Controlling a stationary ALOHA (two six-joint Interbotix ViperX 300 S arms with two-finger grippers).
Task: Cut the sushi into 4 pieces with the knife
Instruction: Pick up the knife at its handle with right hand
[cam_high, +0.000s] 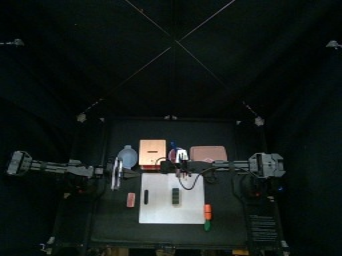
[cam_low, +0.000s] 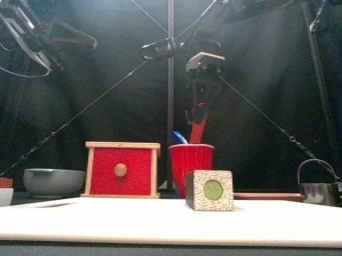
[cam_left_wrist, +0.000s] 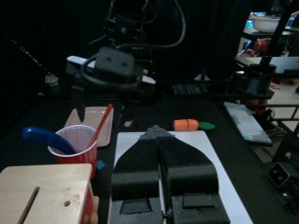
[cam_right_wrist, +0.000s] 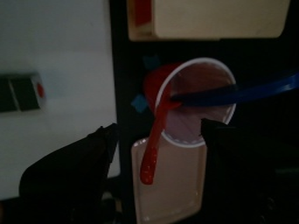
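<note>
From my remote station, I see the toy sushi roll (cam_low: 210, 190) standing in one piece on the white cutting board (cam_low: 120, 222) near the table's front, its green-centred end facing the front camera. Behind it stands the red cup (cam_low: 191, 168), with the pale wooden box (cam_low: 122, 170) and its red drawer front just beside the cup on the left. The right gripper (cam_low: 203, 98) hangs directly above the cup, at the upper end of the red knife (cam_low: 198, 125), which rises tilted out of the cup. I cannot tell whether the gripper is clamped on the handle or only around it. The blue knife (cam_low: 179, 138) rests in the same cup, leaning the other way. On my left wrist camera, the left gripper (cam_left_wrist: 158, 133) hovers high near the board's left edge with its two jaws pressed together and nothing between them. The left arm reaches in from the table's left side, beside the board. The blue-grey bowl (cam_low: 54, 181) sits at the far left next to the box, and the metal cutter (cam_low: 317, 188) stands at the far right. The pink tray (cam_high: 207, 153) lies behind the board on the right. A small orange toy (cam_left_wrist: 187, 125) lies off the board's right edge, and a small red toy (cam_high: 131, 200) lies off its left edge.
</note>
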